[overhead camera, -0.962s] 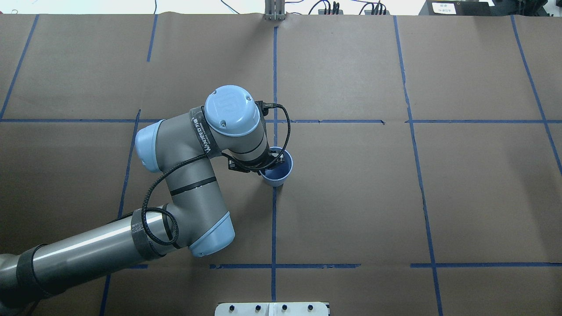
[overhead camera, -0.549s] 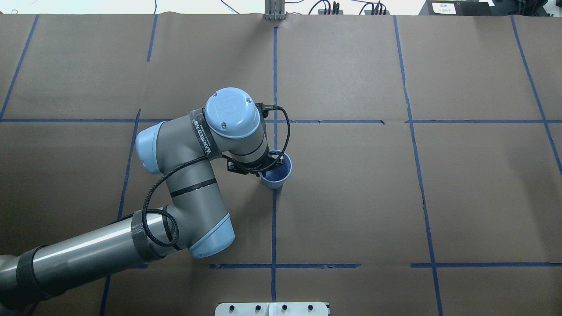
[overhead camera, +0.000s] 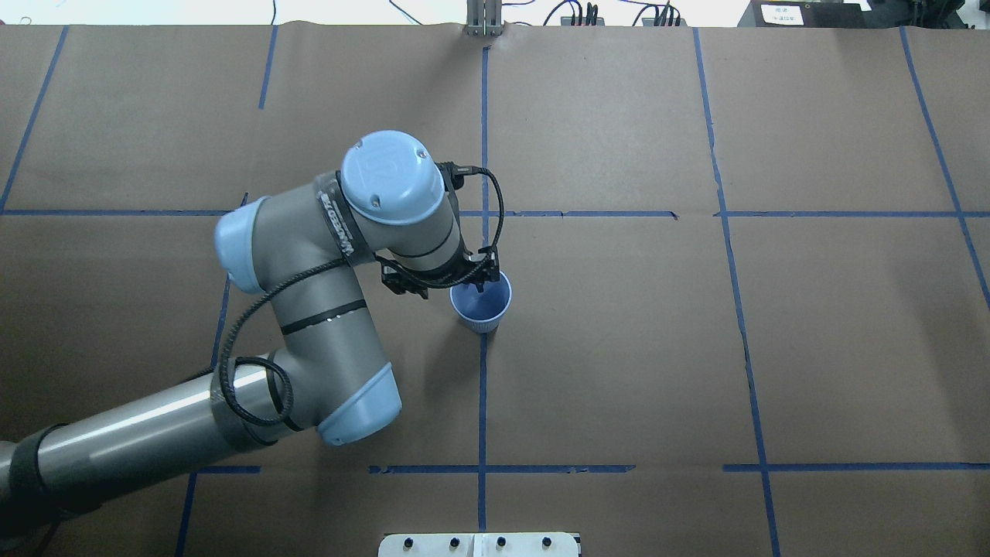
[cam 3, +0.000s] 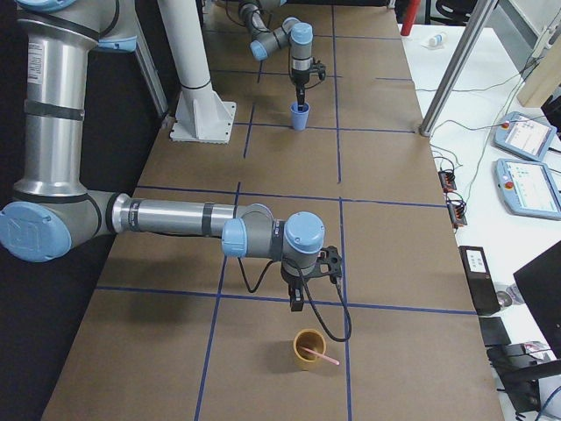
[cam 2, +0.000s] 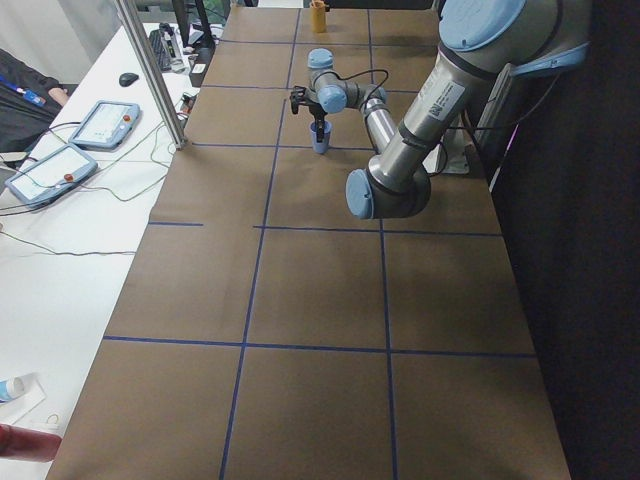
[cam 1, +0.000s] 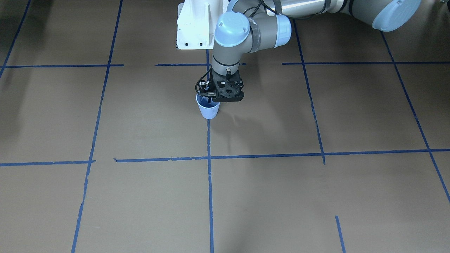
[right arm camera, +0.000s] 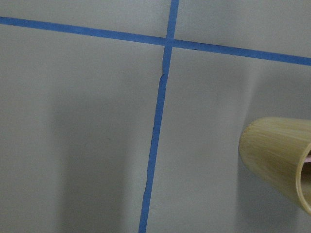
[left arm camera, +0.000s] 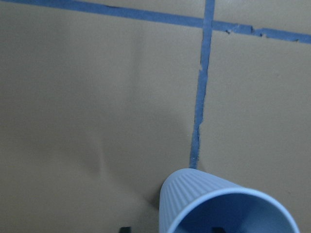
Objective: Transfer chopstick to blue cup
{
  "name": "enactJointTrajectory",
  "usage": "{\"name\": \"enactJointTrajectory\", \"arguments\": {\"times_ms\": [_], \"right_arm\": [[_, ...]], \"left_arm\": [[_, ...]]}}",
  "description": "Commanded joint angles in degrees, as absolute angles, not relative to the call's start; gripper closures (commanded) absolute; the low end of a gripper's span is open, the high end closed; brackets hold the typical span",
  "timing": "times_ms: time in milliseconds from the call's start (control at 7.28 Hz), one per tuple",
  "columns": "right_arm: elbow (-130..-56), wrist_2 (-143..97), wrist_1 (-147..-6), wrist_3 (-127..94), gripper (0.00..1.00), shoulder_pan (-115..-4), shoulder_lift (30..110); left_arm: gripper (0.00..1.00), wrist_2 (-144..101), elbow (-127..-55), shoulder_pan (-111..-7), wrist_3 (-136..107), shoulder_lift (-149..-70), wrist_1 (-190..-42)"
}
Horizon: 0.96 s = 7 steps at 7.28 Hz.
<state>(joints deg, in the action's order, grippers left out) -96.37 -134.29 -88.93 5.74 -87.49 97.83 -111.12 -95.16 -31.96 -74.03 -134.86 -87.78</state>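
Now the left gripper [overhead camera: 479,279] is being held at the rim of the blue cup [overhead camera: 483,311], with its jaws opening. It is best being kept centred over the mouth so the light cup is not being tipped. Well apart, beside the right gripper [cam 3: 296,303], whose jaws are impossible to read, the tan cup [cam 3: 302,361] is being leaned on by the only chopstick [cam 3: 329,359] in sight, a pink one.

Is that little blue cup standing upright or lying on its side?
Upright: the blue cup stands on its narrower base on the table, its open mouth facing up.
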Motion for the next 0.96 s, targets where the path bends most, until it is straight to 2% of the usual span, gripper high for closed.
{"name": "enactJointTrajectory", "arguments": {"times_ms": [0,275,824], "right_arm": [[-96.50,-134.38,-88.94,5.71,0.00,-87.54,97.30],[-96.94,-134.47,-88.86,5.71,0.00,-87.54,97.29],[-97.21,-134.47,-88.77,5.62,0.00,-87.54,97.29]], "left_arm": [[0.00,-115.11,-107.25,-38.72,-61.07,-129.86,-75.28],[0.00,-121.53,-113.09,-48.99,-43.52,-118.44,-75.14],[0.00,-131.72,-111.90,-74.64,-5.19,-95.69,-75.59]]}}
